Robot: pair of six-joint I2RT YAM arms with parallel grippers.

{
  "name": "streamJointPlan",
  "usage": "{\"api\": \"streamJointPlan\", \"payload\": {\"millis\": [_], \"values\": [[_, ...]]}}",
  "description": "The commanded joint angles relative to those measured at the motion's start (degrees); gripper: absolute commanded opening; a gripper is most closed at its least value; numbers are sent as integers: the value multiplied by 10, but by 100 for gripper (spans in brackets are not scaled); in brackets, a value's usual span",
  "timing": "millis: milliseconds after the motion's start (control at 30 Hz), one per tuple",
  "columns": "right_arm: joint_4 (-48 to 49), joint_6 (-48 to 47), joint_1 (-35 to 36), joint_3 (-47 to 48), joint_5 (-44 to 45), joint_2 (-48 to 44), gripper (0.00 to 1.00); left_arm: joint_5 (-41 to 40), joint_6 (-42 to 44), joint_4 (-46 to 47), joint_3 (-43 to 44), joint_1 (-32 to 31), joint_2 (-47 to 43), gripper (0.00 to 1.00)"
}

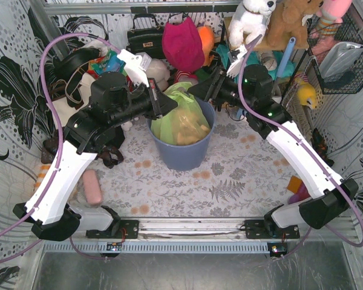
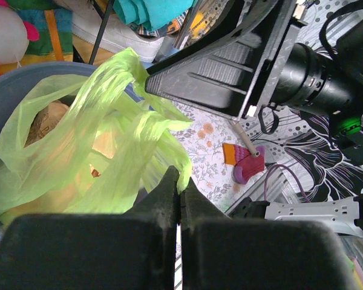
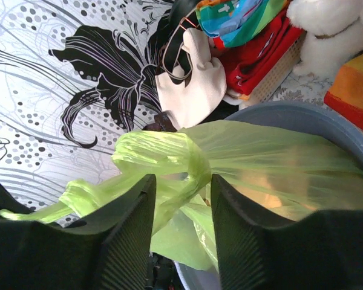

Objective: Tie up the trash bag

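- The trash bag [image 1: 183,121] sits inside the bin [image 1: 184,158].
- The left gripper [image 2: 180,180], above the bin's left rim, is clenched on a bag strand.
- The right gripper [image 3: 183,179], over the bin's far rim, has its jaws parted around a twisted strand. I cannot tell whether it grips.

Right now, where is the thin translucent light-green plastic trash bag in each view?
Top external: trash bag at the picture's centre.
Left wrist: trash bag fills the left half.
Right wrist: trash bag across centre and right.
Shared landmark: blue-grey round plastic bin holding it.
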Motion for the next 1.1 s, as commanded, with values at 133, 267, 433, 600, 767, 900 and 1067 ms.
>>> {"api": "streamJointPlan", "payload": {"millis": [133, 267, 433, 600, 767, 900, 1067], "values": [[7, 13, -3, 10, -26, 1, 26, 4, 4, 36, -5, -2, -10, 3], [0, 10, -2, 14, -23, -2, 18, 6, 4, 38, -7, -2, -12, 3], [-2, 9, -3, 21, -19, -6, 0, 2, 4, 42, -10, -2, -14, 3], [-41, -3, -2, 48, -4, -18, 0, -17, 8, 60, -9, -1, -21, 2], [-58, 22, 2, 8, -5, -62, 0, -25, 12, 71, -6, -1, -23, 2], [-52, 46, 24, -30, -9, -79, 0, -24, 10, 77, -8, -2, -22, 2], [-11, 78, 65, -72, -9, -81, 0, -19, 8, 79, -11, -1, -18, 2]]}}
